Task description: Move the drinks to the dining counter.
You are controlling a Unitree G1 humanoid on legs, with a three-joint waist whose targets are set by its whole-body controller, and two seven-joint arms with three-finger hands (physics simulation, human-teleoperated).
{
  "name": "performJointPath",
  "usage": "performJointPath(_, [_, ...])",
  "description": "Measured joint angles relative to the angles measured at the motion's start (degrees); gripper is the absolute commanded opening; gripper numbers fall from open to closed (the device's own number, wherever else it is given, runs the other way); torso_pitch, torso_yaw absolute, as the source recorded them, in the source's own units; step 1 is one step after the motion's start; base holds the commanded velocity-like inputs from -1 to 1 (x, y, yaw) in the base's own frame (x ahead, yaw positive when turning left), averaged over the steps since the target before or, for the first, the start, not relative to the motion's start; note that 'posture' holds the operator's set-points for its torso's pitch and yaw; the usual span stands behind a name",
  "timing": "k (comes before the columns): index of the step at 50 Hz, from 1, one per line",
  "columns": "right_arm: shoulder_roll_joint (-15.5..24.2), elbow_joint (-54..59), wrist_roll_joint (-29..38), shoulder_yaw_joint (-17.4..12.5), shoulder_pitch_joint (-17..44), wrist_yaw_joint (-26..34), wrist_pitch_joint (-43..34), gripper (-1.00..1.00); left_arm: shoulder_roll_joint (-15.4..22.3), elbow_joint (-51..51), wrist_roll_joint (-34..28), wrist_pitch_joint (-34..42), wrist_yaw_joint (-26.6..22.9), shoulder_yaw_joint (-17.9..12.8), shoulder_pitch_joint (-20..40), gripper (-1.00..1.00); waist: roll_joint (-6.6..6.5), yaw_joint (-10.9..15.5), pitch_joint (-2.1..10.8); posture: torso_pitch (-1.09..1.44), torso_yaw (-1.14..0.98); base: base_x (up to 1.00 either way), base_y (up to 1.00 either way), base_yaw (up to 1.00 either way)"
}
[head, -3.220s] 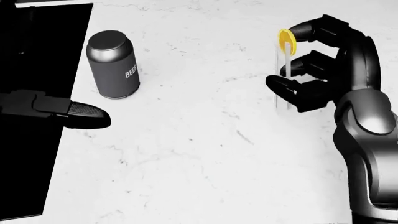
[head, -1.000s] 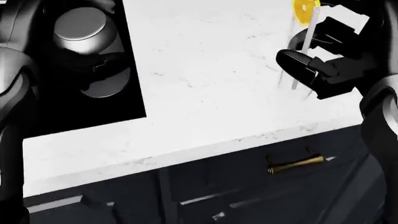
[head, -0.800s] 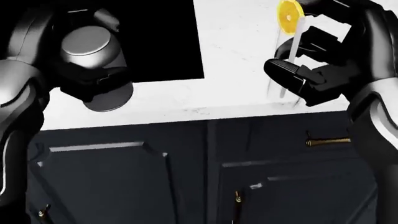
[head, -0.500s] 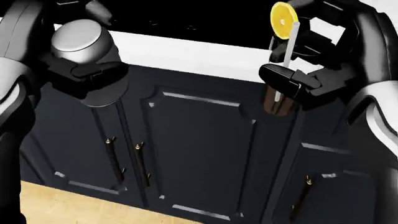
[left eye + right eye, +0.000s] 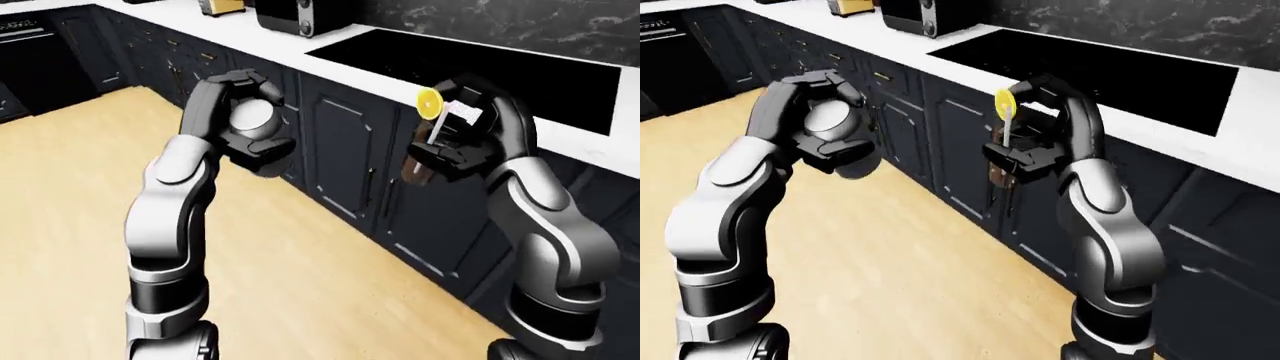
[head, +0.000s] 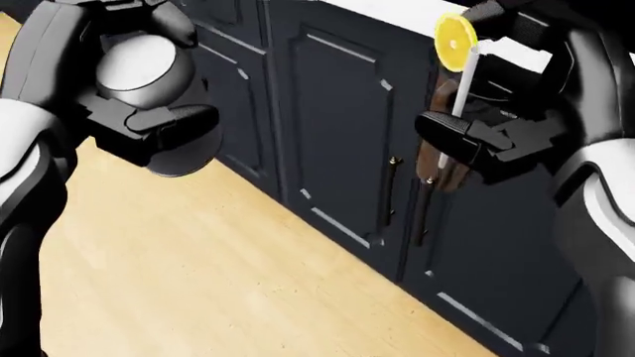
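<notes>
My left hand (image 6: 149,97) is shut on the grey beer can (image 6: 149,71), held chest-high with its round top facing the camera; the same can (image 5: 250,121) shows in the left-eye view. My right hand (image 6: 486,126) is shut on a clear glass with a white straw and a yellow lemon slice (image 6: 456,33) on its rim. The glass (image 5: 1002,171) stays upright. Both drinks hang in the air over the wooden floor, away from the counter.
Dark navy cabinets (image 6: 337,119) with brass handles run along the right under a white counter (image 5: 330,56) with a black cooktop (image 5: 500,64). A toaster (image 5: 222,6) and a black appliance (image 5: 300,15) stand on it farther off. Light wooden floor (image 5: 80,180) spreads to the left.
The whole view has swung away from the countertop to the cabinet fronts and floor as the body turned. Both hands lifted their drinks off the counter and carry them along.
</notes>
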State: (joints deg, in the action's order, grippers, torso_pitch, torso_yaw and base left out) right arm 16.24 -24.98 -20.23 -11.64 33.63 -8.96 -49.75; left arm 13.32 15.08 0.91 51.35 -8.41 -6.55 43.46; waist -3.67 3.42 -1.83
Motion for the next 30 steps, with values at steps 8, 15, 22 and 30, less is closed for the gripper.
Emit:
performJointPath(8, [-0.7, -0.7, 1.8, 0.4, -0.4, 1.1, 0.8, -1.0, 0.0, 0.9, 0.0, -0.3, 0.7, -0.5, -1.3, -1.0, 6.46, -1.1, -2.19, 0.0, 0.0, -0.11, 0.0, 1.0])
performJointPath(15, [-1.1, 0.5, 3.6, -0.8, -2.5, 1.4, 2.4, -1.0, -0.8, 0.5, 0.6, -0.1, -0.2, 1.7, -2.4, -1.0, 8.23, -1.6, -0.71, 0.0, 0.0, -0.08, 0.0, 1.0])
performJointPath(22, [-1.0, 0.5, 3.8, -1.2, -2.5, 1.5, 2.1, -1.0, -1.3, 1.0, 0.9, -1.2, -0.3, 1.6, -1.9, -1.0, 1.17, -2.7, -1.38, 0.0, 0.0, -0.07, 0.0, 1.0])
performJointPath(30, [-2.0, 0.6, 2.7, 0.7, -2.8, 2.2, 2.8, -1.0, -0.5, 0.0, -0.5, -1.0, 1.6, -0.7, -3.7, -1.0, 3.33, 0.0, -0.75, 0.0, 0.0, 0.03, 0.0, 1.0])
